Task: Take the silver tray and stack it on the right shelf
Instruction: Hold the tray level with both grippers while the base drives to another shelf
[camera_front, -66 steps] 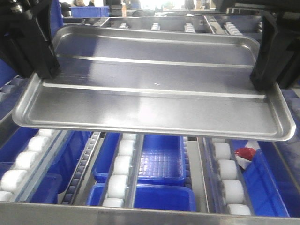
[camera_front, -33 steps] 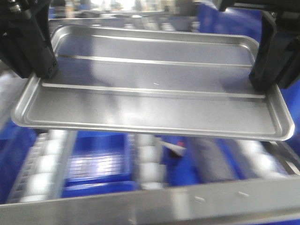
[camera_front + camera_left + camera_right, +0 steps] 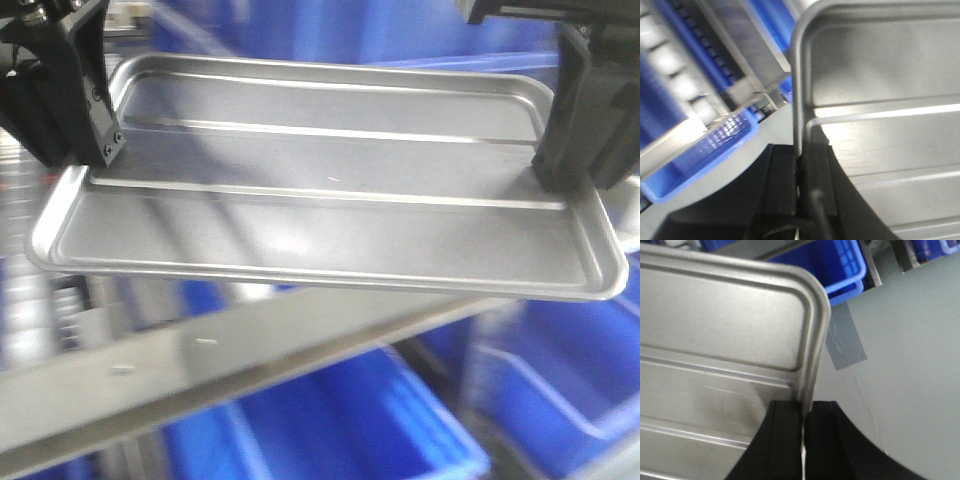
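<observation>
I have the left gripper (image 3: 800, 167) clenched on one short rim of the silver tray (image 3: 330, 210); the right gripper (image 3: 803, 415) pinches the opposite rim; the tray hangs level between both claws; beneath them a rack and blue bins (image 3: 340, 420) show blurred.

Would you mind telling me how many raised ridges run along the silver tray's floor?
2 on the silver tray: a far ridge, a near ridge; none appears hidden.
</observation>
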`<state>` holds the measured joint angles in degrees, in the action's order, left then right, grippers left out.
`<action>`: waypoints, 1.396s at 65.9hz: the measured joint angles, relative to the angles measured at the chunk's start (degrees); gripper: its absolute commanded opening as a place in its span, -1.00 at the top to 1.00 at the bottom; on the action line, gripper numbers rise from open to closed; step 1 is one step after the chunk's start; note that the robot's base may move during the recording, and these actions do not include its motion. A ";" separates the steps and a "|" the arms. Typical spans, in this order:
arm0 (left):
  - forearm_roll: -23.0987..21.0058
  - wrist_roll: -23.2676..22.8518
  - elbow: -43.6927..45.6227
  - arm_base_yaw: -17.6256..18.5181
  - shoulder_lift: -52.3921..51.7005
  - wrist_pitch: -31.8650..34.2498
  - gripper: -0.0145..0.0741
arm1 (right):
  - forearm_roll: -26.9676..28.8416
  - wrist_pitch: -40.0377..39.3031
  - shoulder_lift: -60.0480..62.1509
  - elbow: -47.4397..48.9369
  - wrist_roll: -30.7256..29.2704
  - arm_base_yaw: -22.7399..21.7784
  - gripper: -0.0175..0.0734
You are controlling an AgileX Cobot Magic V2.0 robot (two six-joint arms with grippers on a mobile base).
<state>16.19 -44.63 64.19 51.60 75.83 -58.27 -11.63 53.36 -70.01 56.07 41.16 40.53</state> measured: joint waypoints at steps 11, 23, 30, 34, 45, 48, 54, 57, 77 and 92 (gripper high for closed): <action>0.00 0.00 0.00 0.00 0.00 0.00 0.89 | 0.00 0.00 0.00 0.00 0.00 0.00 0.49; 0.00 0.00 0.00 0.00 0.00 0.00 0.89 | 0.00 0.00 0.00 0.00 0.00 0.00 0.49; 0.00 0.00 0.00 0.00 0.00 0.00 0.89 | 0.00 0.00 0.00 0.00 0.00 0.00 0.49; 0.00 0.00 0.00 0.00 0.00 0.00 0.89 | 0.00 0.00 0.00 0.00 0.00 0.00 0.49; 0.00 0.00 0.00 0.00 0.00 0.10 0.89 | 0.00 0.00 0.00 0.00 0.00 0.00 0.49; 0.00 0.00 0.00 0.00 0.00 0.10 0.89 | 0.00 0.00 0.00 0.00 0.00 0.00 0.49; 0.00 0.00 0.00 0.00 0.00 0.10 0.89 | 0.00 0.00 0.00 0.00 0.00 0.00 0.49; 0.00 0.00 0.00 0.00 0.00 0.10 0.89 | 0.00 0.00 0.00 0.00 0.00 0.00 0.49; 0.00 0.00 0.03 0.00 0.00 0.10 0.89 | 0.00 0.10 0.00 0.00 0.00 0.00 0.49; -0.11 0.00 0.03 0.00 0.00 0.10 0.89 | 0.00 0.32 0.11 0.00 0.00 0.00 0.49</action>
<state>16.09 -44.63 64.22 51.60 75.83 -58.16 -11.63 53.68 -69.90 56.07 41.16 40.53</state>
